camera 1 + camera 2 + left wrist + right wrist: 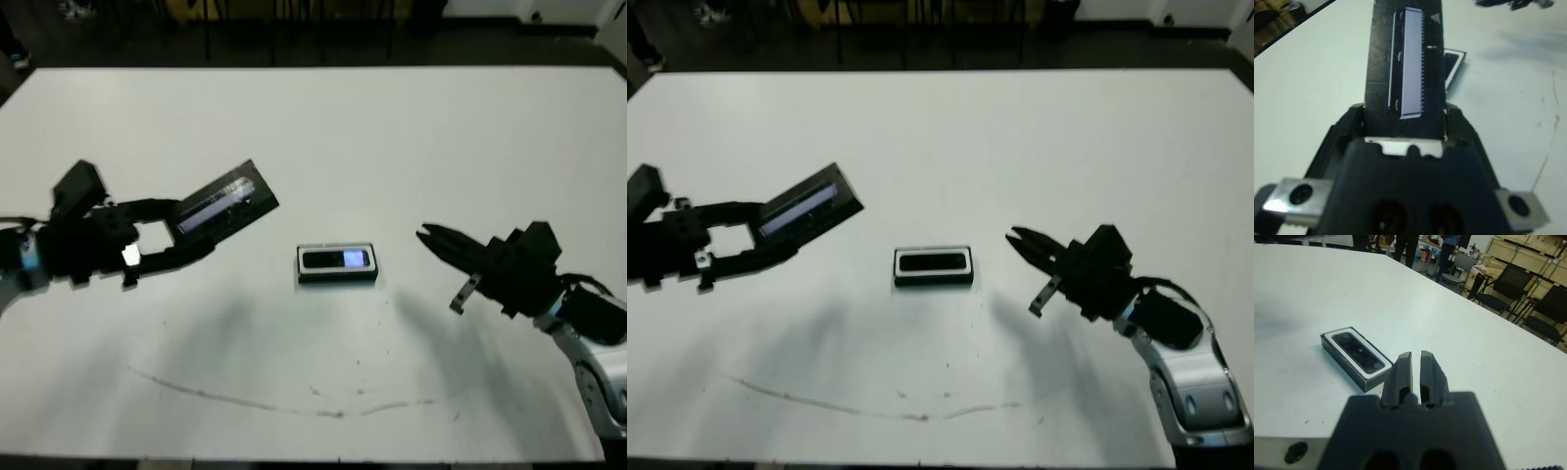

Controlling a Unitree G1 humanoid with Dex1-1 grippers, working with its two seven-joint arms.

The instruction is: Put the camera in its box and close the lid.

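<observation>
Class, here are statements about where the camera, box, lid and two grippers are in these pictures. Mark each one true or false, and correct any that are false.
1. The camera lies inside the box. True.
2. The lid already covers the box. False: the left gripper holds the lid off to the robot's left of the box, which is uncovered.
3. The right gripper holds the camera. False: it is shut on nothing, and sits apart from the box on the robot's right.
4. The box stands on the table between the two grippers. True.
5. The lid lies flat on the table. False: it is held tilted, with its far end higher, in the left gripper.
</observation>
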